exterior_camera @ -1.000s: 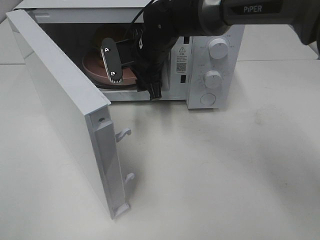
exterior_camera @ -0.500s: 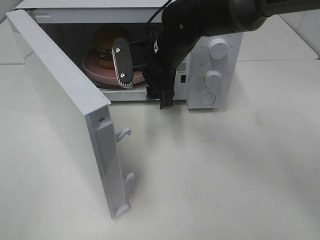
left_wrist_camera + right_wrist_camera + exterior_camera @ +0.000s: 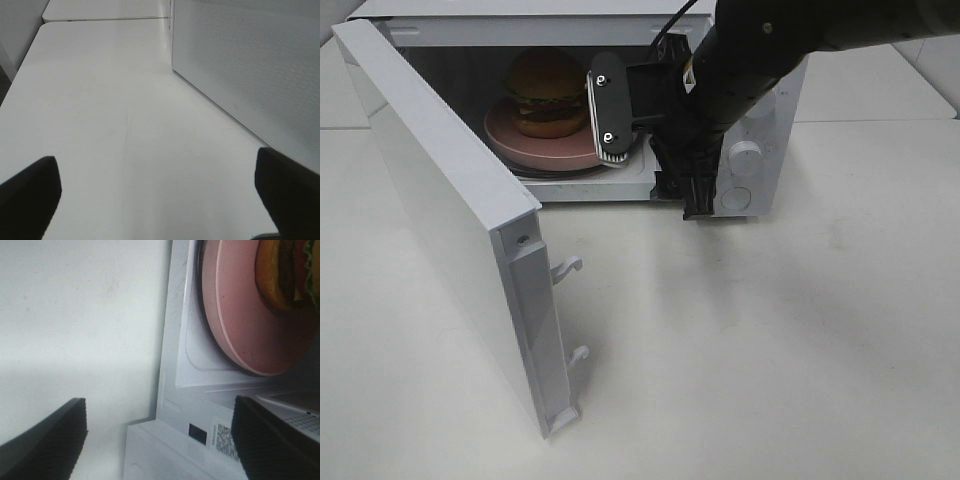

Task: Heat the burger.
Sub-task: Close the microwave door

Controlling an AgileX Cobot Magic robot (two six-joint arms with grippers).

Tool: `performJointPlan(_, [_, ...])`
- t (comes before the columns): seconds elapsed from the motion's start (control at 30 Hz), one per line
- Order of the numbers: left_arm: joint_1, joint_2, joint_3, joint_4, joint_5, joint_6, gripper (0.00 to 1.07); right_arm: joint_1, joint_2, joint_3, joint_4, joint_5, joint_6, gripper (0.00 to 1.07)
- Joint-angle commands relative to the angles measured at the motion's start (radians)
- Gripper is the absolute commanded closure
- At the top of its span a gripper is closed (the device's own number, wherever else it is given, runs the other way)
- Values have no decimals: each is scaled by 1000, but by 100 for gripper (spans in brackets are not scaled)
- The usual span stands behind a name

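The burger [image 3: 546, 92], with its golden bun and green lettuce, sits on a round pink plate [image 3: 520, 145] inside the open white microwave [image 3: 570, 25]. My right gripper [image 3: 650, 150] hangs open and empty just outside the cavity's right front, apart from the plate. In the right wrist view the right gripper [image 3: 160, 440] frames the microwave's front sill, with the plate [image 3: 235, 315] and the burger [image 3: 287, 270] beyond it. My left gripper [image 3: 157, 195] is open over bare table beside the microwave's open door. It is out of the high view.
The microwave door [image 3: 450, 200] stands swung out to the left, its latch hooks [image 3: 570, 268] pointing to the right. My right arm covers most of the control panel; one knob [image 3: 745, 152] shows. White table [image 3: 770, 350] spreads in front.
My right gripper has drawn back out of the microwave and to the right, its jaws spreading wider. The burger and plate stay inside, now in fuller view.
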Motion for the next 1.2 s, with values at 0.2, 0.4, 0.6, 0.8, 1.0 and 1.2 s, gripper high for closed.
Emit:
performJointPlan(0.2, [1,-3,0,-4,-9,0,9,-3,-137,113,0,-19,11,31])
performJointPlan(0.4, [1,-3,0,-4,-9,0,9,-3,-249,209,0,-19,86,31])
performJointPlan(0.6, [1,-3,0,-4,-9,0,9,-3,-344,299,0,-15,161,31])
performJointPlan(0.8, [1,-3,0,-4,-9,0,9,-3,-445,398,3,1,236,31])
performJointPlan(1.0, [1,-3,0,-4,-9,0,9,-3,-541,465,4,82,452,31])
performJointPlan(1.2, [1,-3,0,-4,-9,0,9,-3,-620,478,4,207,709,31])
